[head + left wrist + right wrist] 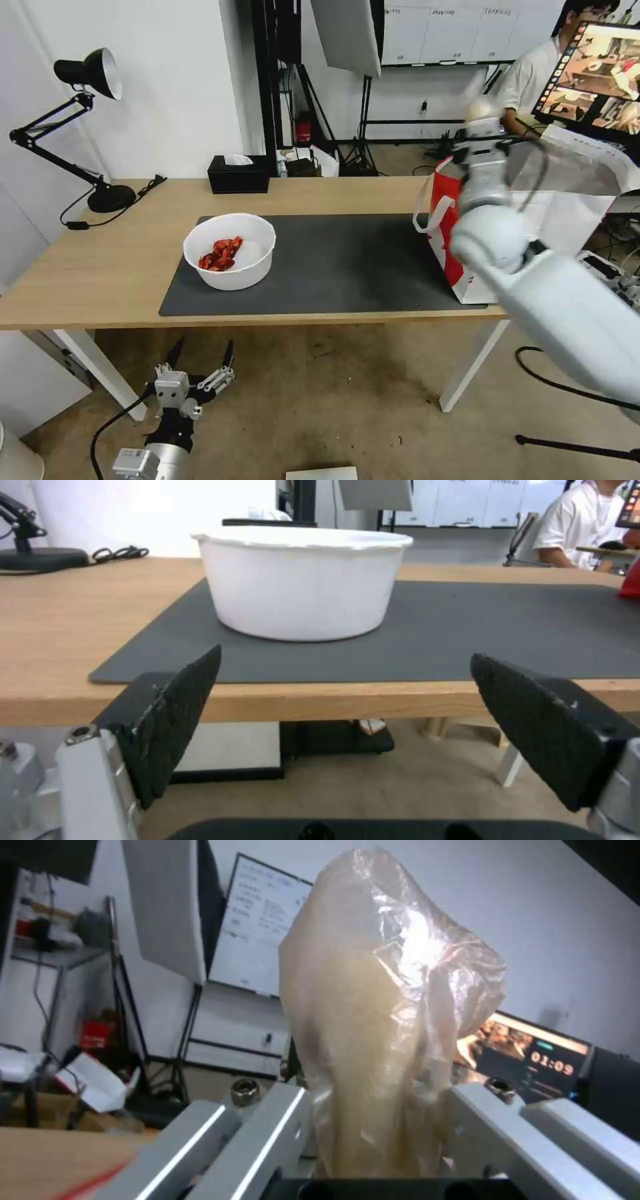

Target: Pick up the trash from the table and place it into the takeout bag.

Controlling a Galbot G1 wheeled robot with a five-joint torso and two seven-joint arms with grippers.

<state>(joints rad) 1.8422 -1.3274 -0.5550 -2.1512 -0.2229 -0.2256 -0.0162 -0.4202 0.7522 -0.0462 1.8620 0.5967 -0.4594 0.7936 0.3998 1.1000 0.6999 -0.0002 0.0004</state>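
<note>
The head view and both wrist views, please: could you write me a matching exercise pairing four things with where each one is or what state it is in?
Things:
1. white round bowl with red shells
2. small clear bag with a beige lump
3. left gripper
4. white and red takeout bag

Places or states:
A. held in the shut right gripper
B. open, below the table's front edge
C. standing at the dark grey mat's right end
D. resting on the mat's left part

Pairs: 1-D, 2-A, 3-B, 4-C

Bowl left, takeout bag right.
The bowl (229, 251) sat on the mat (333, 267); the takeout bag (460, 240) stood at the table's (100, 267) right end.
</note>
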